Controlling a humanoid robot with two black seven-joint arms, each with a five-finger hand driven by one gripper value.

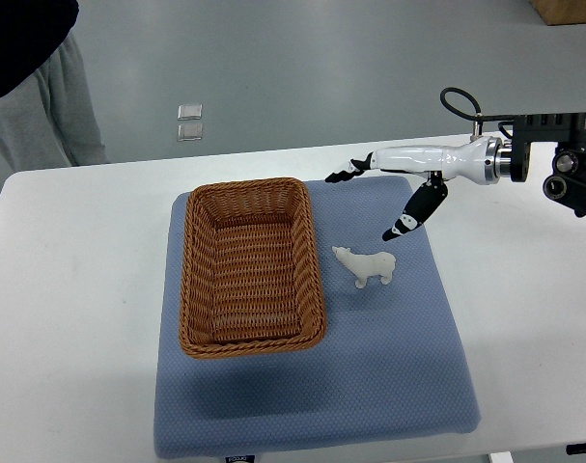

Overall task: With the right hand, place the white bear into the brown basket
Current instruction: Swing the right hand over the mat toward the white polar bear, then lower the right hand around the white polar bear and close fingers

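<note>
**Right hand above the bear, nothing held**

The white-and-black right hand (394, 193) hovers with fingers (405, 224) spread and empty. The small white toy bear (367, 265) stands on the blue padded mat (408, 367), just beside the brown woven rectangular basket (307, 251), on the white tabletop (70, 328).

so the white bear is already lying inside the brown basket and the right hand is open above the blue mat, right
Not quite. The top view shows the white bear standing on the blue mat, just right of the brown basket, not inside it; the basket holds nothing. The rest is right: the right hand is open above the mat, holding nothing.
</note>
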